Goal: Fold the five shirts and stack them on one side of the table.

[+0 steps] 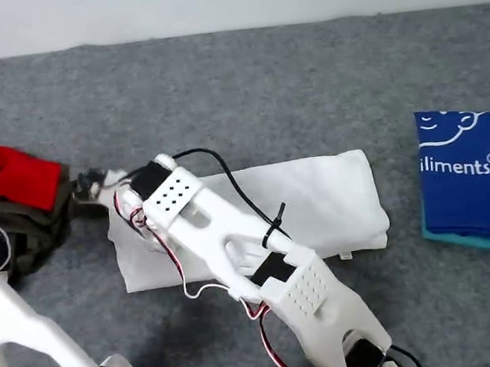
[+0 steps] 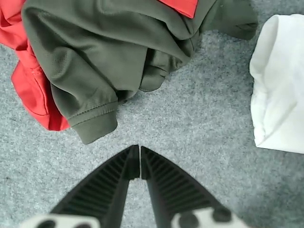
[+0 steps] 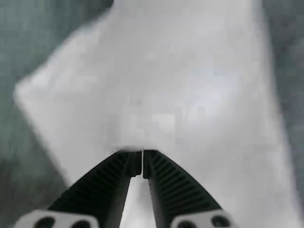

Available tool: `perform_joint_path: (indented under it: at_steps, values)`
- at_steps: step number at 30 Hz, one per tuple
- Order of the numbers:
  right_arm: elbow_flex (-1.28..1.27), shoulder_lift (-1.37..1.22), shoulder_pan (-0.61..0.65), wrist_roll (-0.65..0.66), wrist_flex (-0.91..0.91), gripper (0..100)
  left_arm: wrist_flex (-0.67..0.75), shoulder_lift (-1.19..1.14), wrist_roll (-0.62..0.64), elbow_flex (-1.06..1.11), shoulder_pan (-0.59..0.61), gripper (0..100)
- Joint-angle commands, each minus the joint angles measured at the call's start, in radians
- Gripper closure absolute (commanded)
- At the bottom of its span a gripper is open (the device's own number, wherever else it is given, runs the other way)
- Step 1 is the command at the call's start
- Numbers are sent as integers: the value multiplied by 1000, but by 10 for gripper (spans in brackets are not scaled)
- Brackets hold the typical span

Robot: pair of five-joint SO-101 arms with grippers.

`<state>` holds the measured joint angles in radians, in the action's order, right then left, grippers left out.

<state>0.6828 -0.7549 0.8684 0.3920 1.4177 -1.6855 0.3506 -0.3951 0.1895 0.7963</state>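
My left pincer [image 2: 140,164] and right pincer [image 3: 142,164] are closed. Blue shirt [image 1: 472,173] is stacked, white shirt [image 1: 317,198] folded; red shirt [image 1: 8,178] and green shirt [image 2: 95,52] lie crumpled.

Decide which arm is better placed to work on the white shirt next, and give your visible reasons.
Right, probably. The right gripper sits directly over the white shirt, fingers shut. The left gripper is over bare grey table, near the olive shirt, with the white shirt off to one side.
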Motion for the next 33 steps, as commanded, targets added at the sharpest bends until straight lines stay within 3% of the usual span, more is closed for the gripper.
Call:
perform_joint_path:
  at_steps: [1, 6, 16, 20, 28, 33]
  values:
    - [98, 21, -51, -9, -131, 987, 17, 26, -8, 13, 0, 985]
    - [158, 22, -62, -9, -96, 989, 18, 26, -8, 42, 2, 985]
    - [390, 16, -50, -17, 384, 987, 18, 34, -8, 38, 2, 985]
    - [304, 76, -47, -48, 381, 987, 18, 34, -5, 38, 2, 985]
    - [-126, 263, -31, -52, 377, 987, 18, 34, -5, 38, 2, 985]
    - [-206, 231, -82, -49, 354, 987, 18, 34, -3, 38, 2, 985]
